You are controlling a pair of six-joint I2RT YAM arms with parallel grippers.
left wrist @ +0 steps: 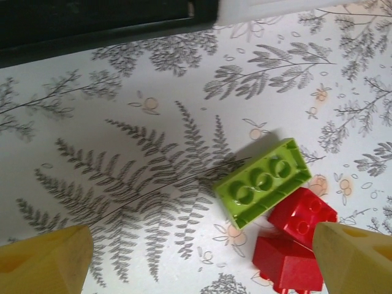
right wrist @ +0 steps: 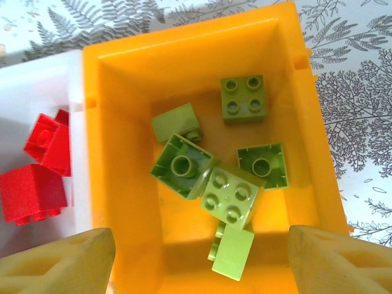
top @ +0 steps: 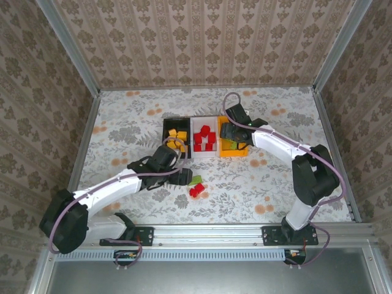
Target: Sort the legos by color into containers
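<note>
Left gripper (left wrist: 202, 254) hangs spread wide, nothing between its yellow fingers (left wrist: 43, 263), above the last loose pile. The green brick (left wrist: 262, 182) lies flat on the table (left wrist: 122, 141), studs down, long and slanted, at four o'clock in the wrist view. Two red bricks (left wrist: 301, 215) press against its lower edge at five o'clock. From above, that pile sits at six o'clock of the white bin (top: 205, 120).

To take the green one cleanly, I'd slide toward four o'clock, turn the wrist so the fingers meet its long sides, and drop in clear of the reds. They touch it, so a sloppy close could drag them along.

Right gripper (right wrist: 199, 245) is released too, empty, over the orange bin (right wrist: 122, 55), where a handful of green blocks (right wrist: 231, 197) lie jumbled. Red blocks (right wrist: 37, 184) fill the white bin at nine o'clock. Beyond it, the black bin (top: 177, 120) holds yellow blocks (top: 177, 138).
</note>
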